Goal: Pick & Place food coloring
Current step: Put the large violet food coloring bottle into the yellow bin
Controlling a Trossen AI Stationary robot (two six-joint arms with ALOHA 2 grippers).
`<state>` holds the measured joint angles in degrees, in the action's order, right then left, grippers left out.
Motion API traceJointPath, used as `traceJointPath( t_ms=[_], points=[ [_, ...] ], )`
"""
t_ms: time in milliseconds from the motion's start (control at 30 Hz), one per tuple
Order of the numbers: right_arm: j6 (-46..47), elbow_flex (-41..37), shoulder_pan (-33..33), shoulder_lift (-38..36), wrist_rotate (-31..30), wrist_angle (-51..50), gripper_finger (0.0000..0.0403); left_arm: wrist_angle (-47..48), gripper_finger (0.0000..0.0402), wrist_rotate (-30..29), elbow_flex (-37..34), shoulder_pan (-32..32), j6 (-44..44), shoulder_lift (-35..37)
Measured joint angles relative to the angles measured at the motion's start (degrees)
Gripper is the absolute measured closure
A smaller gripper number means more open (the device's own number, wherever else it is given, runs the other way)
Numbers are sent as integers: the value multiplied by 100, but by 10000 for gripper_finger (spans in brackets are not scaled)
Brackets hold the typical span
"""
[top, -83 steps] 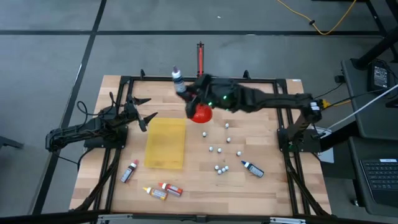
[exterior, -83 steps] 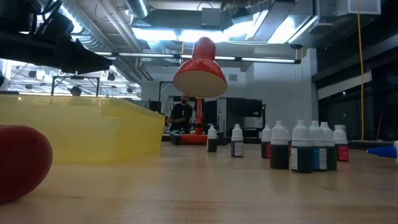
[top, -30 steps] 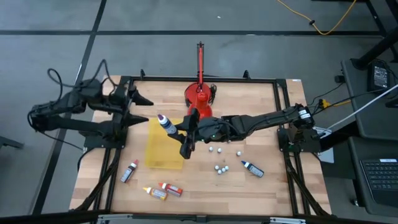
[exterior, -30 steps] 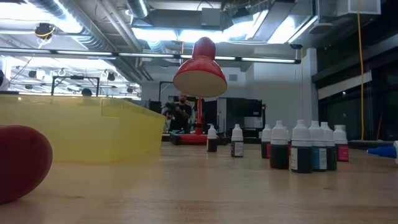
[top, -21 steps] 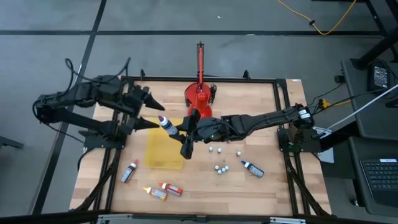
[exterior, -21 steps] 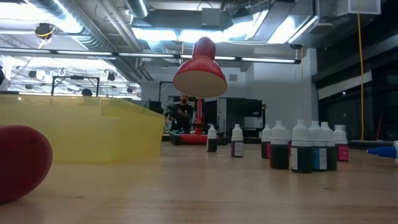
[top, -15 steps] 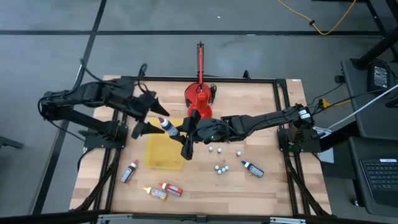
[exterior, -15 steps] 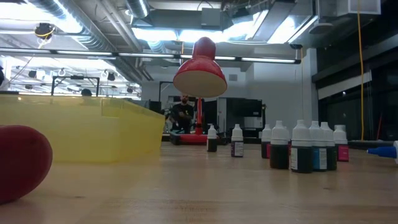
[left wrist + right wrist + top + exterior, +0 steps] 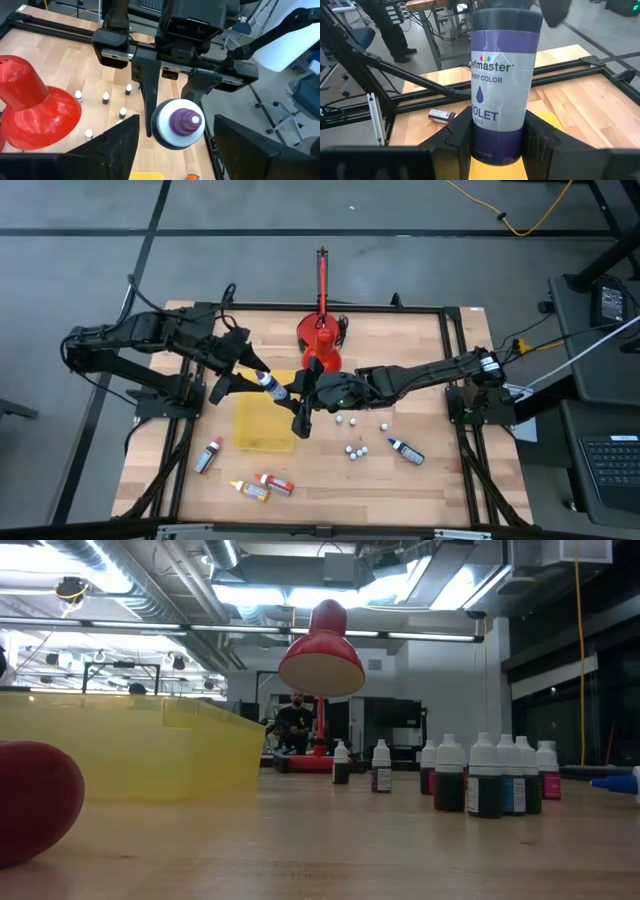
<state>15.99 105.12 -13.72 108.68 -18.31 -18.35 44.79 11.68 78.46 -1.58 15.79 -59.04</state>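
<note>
Right gripper (image 9: 283, 391) clamped on violet plastic food-coloring bottle with pale cap (image 9: 503, 85), held above yellow translucent plastic bin (image 9: 266, 416). Left gripper (image 9: 240, 370) at bottle cap (image 9: 178, 124), fingers (image 9: 116, 147) apart either side, contact unclear. Other small bottles (image 9: 262, 484) lie near front table edge.

A violet food coloring bottle (image 9: 503, 85) stands upright, gripped low down between the right gripper (image 9: 495, 145) and its dark fingers (image 9: 457, 142). Its label reads "candy color". Beyond the bottle a small red bottle (image 9: 441, 115) lies on the wooden table (image 9: 580, 100), near the black frame rail (image 9: 420, 85). A person's legs (image 9: 395, 30) show farther back.
</note>
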Motion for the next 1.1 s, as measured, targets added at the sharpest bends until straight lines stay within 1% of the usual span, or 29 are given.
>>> traceJointPath(
  t_ms=[200, 400, 633, 700, 933, 1100],
  points=[
    [2, 0, 0, 0, 1, 9, 275, -15, 197, 4, -2, -4, 55, 23],
    [0, 0, -6, 0, 16, 17, 275, -41, 233, 21, -2, -141, 48, -14],
    [41, 0, -7, -13, -10, 52, 275, -252, 286, -39, -7, -170, -17, -5],
    [57, 0, -7, -13, -12, 52, 270, -242, 290, -39, -7, -170, -50, -5],
    [123, 0, 0, -9, 14, 48, 224, -277, 290, -24, -7, -170, -55, -14],
    [25, 0, 0, -9, 12, 44, 208, -264, 290, -13, -7, -170, -55, -14]
  ],
)
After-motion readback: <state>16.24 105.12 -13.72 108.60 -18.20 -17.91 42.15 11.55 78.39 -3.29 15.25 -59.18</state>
